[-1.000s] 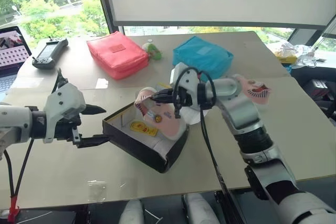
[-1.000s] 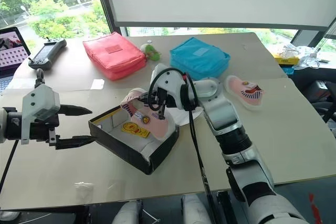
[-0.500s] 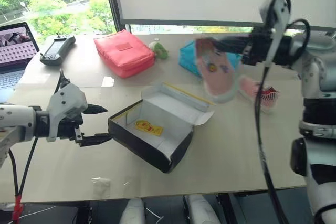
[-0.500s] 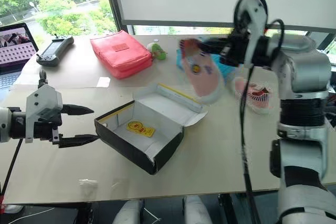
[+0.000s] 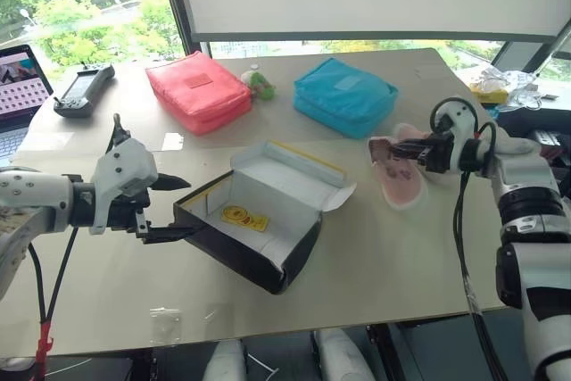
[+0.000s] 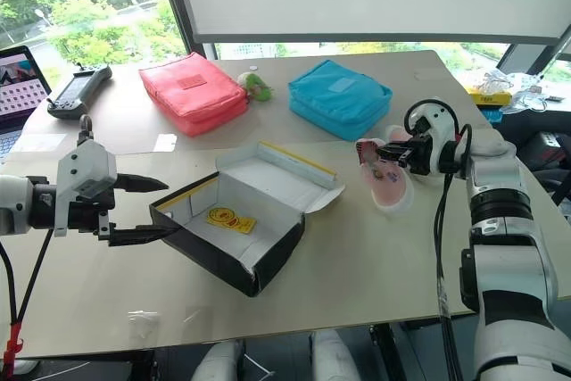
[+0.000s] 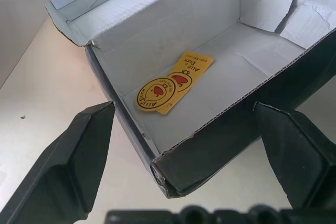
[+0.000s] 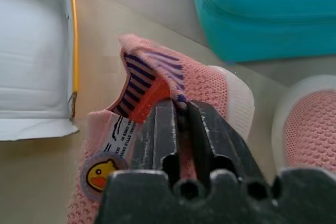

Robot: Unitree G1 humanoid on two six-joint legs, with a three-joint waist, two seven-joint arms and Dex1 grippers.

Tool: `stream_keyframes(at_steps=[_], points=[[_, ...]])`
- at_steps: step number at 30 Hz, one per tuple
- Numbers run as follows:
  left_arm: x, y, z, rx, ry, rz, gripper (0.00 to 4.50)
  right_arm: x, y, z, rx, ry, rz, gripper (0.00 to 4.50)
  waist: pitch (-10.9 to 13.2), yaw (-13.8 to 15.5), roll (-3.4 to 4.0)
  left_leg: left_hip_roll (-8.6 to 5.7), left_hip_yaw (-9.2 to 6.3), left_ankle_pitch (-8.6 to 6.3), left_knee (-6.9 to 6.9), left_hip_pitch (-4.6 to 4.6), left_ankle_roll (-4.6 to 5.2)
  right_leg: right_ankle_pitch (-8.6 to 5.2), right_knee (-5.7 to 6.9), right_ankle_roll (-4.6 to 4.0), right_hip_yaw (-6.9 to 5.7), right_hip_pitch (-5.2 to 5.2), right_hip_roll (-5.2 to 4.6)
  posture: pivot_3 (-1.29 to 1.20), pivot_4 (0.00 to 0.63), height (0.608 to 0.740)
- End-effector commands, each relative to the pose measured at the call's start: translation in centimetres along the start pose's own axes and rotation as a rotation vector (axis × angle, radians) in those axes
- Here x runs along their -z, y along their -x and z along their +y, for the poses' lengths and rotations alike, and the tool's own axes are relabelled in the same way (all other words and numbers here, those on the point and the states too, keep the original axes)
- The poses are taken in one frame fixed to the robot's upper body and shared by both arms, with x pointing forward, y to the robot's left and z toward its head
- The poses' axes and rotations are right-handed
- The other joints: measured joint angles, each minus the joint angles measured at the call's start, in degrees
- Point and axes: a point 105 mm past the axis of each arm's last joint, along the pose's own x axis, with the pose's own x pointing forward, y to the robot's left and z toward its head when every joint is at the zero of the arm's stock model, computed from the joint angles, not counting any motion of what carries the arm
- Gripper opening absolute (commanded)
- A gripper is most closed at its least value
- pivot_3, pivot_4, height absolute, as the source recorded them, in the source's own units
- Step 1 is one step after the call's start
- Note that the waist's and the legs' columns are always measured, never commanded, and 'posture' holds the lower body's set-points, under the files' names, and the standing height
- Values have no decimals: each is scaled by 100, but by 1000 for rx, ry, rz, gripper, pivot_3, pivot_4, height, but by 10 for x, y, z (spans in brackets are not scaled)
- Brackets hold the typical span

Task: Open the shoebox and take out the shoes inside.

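**Currently: shoebox open, one shoe gripped**

I log the shoebox (image 5: 254,229) at frame centre, lid open. My left gripper (image 5: 176,209), jaws spread, straddles its left corner. My right gripper (image 8: 177,129) pinches a pink shoe (image 5: 397,176) centre-right.

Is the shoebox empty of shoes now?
Yes. The open shoebox holds only a yellow tag on its white floor; both shoes are outside, beside it on the table.

The left gripper (image 7: 184,166) stands wide open, one black finger (image 7: 71,166) on each side of the near corner of the shoebox (image 7: 220,145). Beyond the fingers, a yellow tag (image 7: 170,82) lies on its white floor.
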Motion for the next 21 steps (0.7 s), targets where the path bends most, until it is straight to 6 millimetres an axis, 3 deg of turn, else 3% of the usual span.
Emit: stream_keyframes(at_steps=[1, 6, 7, 8, 11, 13, 17, 20, 21], points=[[-7, 6, 0, -31, -38, -7, 4500, -15, 19, -22, 111, 110, -1, 2148, 0, 8, 0, -1, 0, 0, 1, -1, 0, 0, 0, 0, 0, 0, -1, 0, 150, 734], [-4, 8, -2, -48, -24, -8, 4500, -35, 38, -42, 223, 274, 36, 3850, 2, 18, 3, -3, 0, 0, 1, -1, 0, 0, 0, 1, 1, -1, -2, 0, 150, 734], [-4, 9, -1, -61, -19, -13, 4500, -45, 37, -40, 215, 280, 2, 4318, 2, 18, 3, -3, 0, 0, 1, 0, 0, 0, 0, 1, 1, 0, -2, 0, 150, 734], [-4, 8, 1, -82, -14, -22, 4500, -58, 35, -36, 202, 309, -35, 4479, 2, 1, 3, -3, 0, 0, 1, 1, 0, 0, 1, 1, 1, 0, -2, 0, 150, 734], [-3, 4, 17, -206, -14, -58, 4500, -90, 23, -21, 194, 372, -145, 4479, 2, -60, 3, -3, 3, 0, 1, 21, 0, 1, 9, 1, 10, 10, -1, 0, 150, 734], [0, 3, 32, -323, -8, -87, 4500, -96, 18, -19, 268, 400, -171, 4479, 1, -80, 2, -3, 3, 1, 2, 35, 0, 2, 18, 0, 15, 17, 2, 0, 150, 734], [4, 14, 70, -679, -13, -147, 4500, -91, 21, -23, 525, 331, -273, 4479, -4, 27, -7, -3, 1, 2, 10, 45, -1, 5, 18, 3, 14, 35, 3, 0, 150, 734], [6, 23, 81, -834, 103, -266, 4500, -82, 31, -12, 636, 64, -466, 4479, -5, 125, -7, -8, -1, 2, 19, 26, -1, 13, 8, 10, 16, 31, 0, 0, 150, 734], [13, 24, 82, -871, 151, -289, 4500, -70, 38, -8, 697, -47, -513, 4479, -5, 162, -7, -9, -1, 2, 20, 21, -1, 17, 8, 6, 16, 30, -2, 0, 150, 734]])
